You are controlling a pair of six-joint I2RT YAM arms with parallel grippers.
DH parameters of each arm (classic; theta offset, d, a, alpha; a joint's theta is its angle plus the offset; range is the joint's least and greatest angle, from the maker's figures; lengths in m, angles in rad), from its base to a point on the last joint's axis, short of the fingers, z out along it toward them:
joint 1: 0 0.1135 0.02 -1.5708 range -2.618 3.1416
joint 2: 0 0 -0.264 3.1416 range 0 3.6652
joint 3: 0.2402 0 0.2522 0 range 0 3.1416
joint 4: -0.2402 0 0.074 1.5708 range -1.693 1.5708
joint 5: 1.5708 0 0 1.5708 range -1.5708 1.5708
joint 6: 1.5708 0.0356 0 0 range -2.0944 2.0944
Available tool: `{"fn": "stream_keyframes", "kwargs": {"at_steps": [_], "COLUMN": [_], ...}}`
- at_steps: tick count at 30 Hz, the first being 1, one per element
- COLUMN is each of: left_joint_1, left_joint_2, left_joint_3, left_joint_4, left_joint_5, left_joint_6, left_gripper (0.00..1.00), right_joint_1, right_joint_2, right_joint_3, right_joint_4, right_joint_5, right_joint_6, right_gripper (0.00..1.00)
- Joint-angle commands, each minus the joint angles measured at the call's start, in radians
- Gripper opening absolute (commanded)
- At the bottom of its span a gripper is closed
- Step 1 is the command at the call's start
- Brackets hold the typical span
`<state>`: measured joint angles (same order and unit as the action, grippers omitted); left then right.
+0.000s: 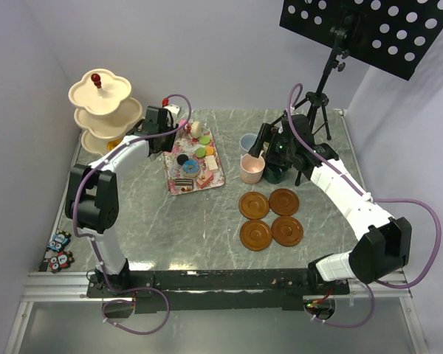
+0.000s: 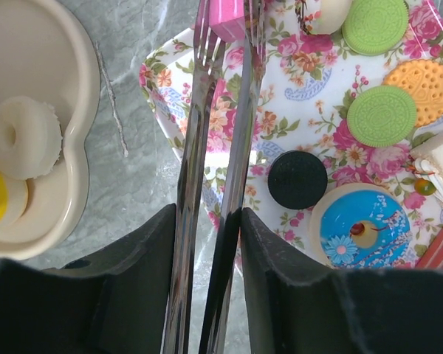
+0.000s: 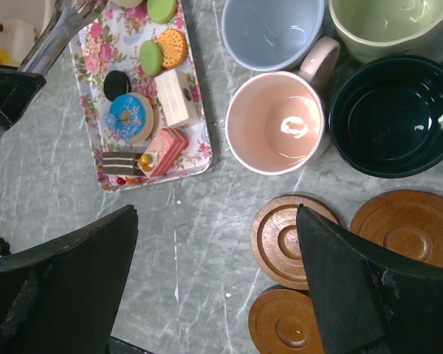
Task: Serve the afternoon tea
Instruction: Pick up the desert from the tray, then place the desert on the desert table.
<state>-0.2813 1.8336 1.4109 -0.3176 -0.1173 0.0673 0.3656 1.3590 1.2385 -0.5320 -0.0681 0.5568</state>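
tongs (image 2: 194, 147) in left claw (image 2: 207, 217) over floral tray (image 2: 295, 125), mugs (image 3: 277, 122) beside saucers (image 3: 284, 240)

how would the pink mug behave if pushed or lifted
The pink mug looks empty, so probably light. Its glossy wall may slip in a pincer. Standing upright, it would likely slide rather than tip under a low push, and could bump the dark green mug close beside it.

floral tray (image 2: 295, 110): on marble table (image 1: 170, 221) | metal tongs (image 2: 193, 162): tips over tray
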Motion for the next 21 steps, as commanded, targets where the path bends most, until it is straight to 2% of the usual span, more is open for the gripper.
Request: {"fn": "stream_keyframes", "kwargs": {"at_steps": [1, 15, 21], "left_joint_1": [-0.013, -0.03, 0.045], "left_joint_2": [-0.062, -0.364, -0.438], "left_joint_3": [-0.001, -0.055, -0.078], "left_joint_4": [0.034, -0.037, -0.17], "left_joint_5": [0.01, -0.008, 0.007], "left_joint_6": [-0.012, -0.179, -0.164], "left_gripper": [0.41, 0.41, 0.41], "right_joint_1": [-0.011, -0.013, -0.011], "right_joint_2": [-0.018, 0.022, 0.046], "right_joint_3": [0.009, 0.049, 0.065], "right_joint_4": [0.026, 0.046, 0.056], "right_joint_5": [0.014, -0.001, -0.025], "right_joint_6": [0.003, -0.014, -0.015], "right_gripper": [0.94, 0.94, 0.94]}}
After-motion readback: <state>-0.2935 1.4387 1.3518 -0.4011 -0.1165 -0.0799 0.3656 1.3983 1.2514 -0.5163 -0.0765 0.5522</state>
